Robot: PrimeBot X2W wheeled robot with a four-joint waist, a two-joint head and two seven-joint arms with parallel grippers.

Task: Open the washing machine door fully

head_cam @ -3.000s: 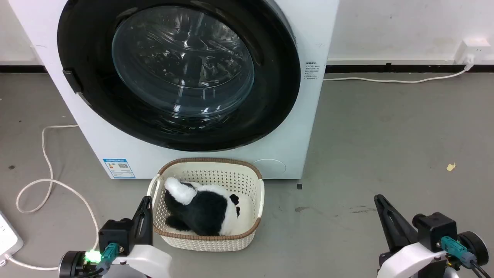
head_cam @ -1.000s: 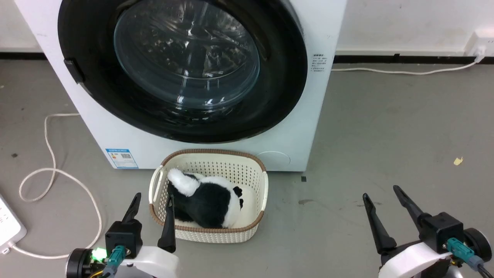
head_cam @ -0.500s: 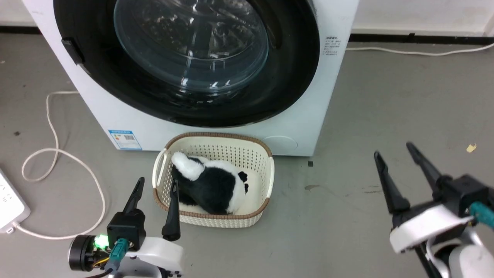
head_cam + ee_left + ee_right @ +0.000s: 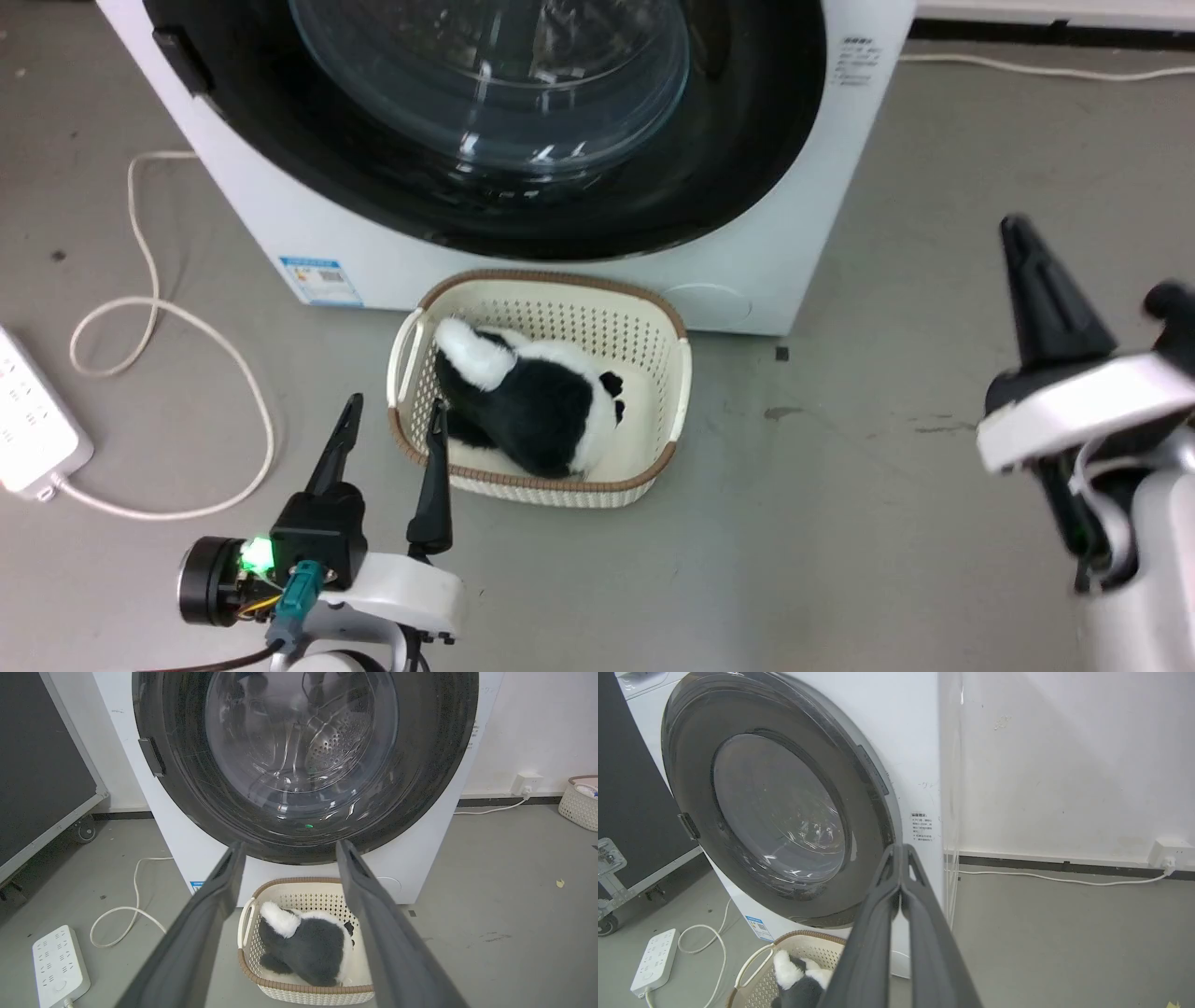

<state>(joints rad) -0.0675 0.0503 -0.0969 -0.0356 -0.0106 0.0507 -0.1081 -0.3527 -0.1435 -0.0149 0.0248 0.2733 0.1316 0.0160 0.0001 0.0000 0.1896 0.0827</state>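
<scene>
approach step: door shut, nothing gripped yet
the washing machine door [image 4: 485,93] sat flush on the front of the washing machine [image 4: 812,205], above the basket [image 4: 551,277]. the right end effector [image 4: 901,848] was clenched on nothing, raised near the machine's right front corner; the left end effector [image 4: 395,406] hung released by the basket. next, probably, the right tips must hook the door's right rim and pull.

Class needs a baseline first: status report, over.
Left hand open, empty. Right hand shut, empty. Washing machine door looks closed. Basket on floor before it.

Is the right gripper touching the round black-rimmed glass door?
No, the right gripper hangs over grey floor, right of the white washing machine.
</scene>
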